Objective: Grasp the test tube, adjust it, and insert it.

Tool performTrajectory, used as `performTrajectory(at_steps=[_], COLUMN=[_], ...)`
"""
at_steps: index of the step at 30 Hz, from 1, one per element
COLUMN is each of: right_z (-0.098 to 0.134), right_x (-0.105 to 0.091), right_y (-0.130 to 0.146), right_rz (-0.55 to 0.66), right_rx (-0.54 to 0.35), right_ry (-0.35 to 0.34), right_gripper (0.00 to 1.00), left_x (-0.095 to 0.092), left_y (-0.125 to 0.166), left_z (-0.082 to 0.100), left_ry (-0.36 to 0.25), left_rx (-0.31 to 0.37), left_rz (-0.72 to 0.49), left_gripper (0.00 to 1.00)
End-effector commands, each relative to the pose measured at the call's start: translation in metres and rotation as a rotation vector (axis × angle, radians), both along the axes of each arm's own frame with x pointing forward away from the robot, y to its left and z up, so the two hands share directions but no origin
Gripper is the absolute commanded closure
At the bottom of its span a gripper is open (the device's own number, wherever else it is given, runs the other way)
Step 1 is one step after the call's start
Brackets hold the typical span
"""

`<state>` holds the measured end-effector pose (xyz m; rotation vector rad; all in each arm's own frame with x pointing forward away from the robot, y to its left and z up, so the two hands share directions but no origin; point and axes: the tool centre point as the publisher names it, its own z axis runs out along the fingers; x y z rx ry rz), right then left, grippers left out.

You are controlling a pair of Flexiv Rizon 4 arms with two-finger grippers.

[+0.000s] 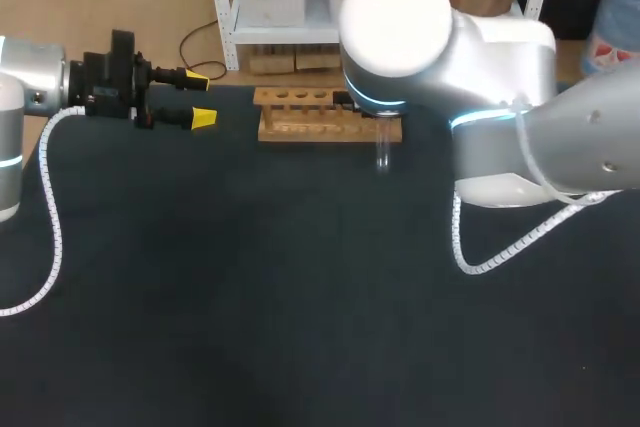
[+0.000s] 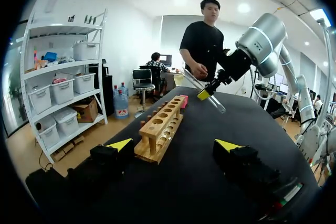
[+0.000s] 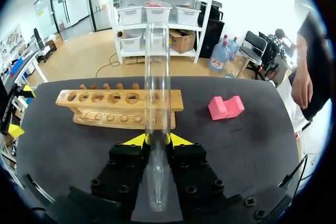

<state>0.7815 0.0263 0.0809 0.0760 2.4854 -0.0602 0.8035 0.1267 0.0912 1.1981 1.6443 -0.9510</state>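
Glass test tube (image 3: 157,77) clenched in right end effector (image 3: 157,140), jutting ahead, beside wooden rack (image 3: 105,109), left end effector (image 2: 174,145) released.

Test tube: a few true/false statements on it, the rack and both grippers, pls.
1. The right gripper is shut on the test tube. True.
2. The test tube stands in a hole of the rack. False: it is held in the gripper, outside the rack's holes.
3. The left gripper holds a second tube. False: it is open and empty.
4. A pink block lies beside the rack, apart from it. True.
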Motion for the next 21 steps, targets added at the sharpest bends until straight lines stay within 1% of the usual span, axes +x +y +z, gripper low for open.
performTrajectory(at_steps=[1, 8, 13, 21], right_z=[0.0077, 0.0132, 0.0166, 0.0166], right_x=[-0.0141, -0.0171, -0.0162, -0.0162], right_y=[-0.0081, -0.0077, -0.0084, -0.0084], right_rz=[0.002, -0.003, 0.015, 0.015], right_rx=[0.01, 0.004, -0.005, -0.005], right_ry=[-0.027, -0.031, -0.036, -0.036], right_gripper=[1.0, 1.0, 1.0, 1.0], left_x=[-0.0006, -0.0006, -0.0006, -0.0006], left_y=[0.0004, 0.0004, 0.0004, 0.0004], left_z=[-0.0009, -0.0009, -0.0009, -0.0009], left_ry=[-0.003, -0.003, -0.003, -0.003], left_rx=[-0.001, -0.001, -0.001, -0.001], left_rz=[0.001, 0.001, 0.001, 0.001], left_gripper=[0.0, 0.0, 0.0, 0.0])
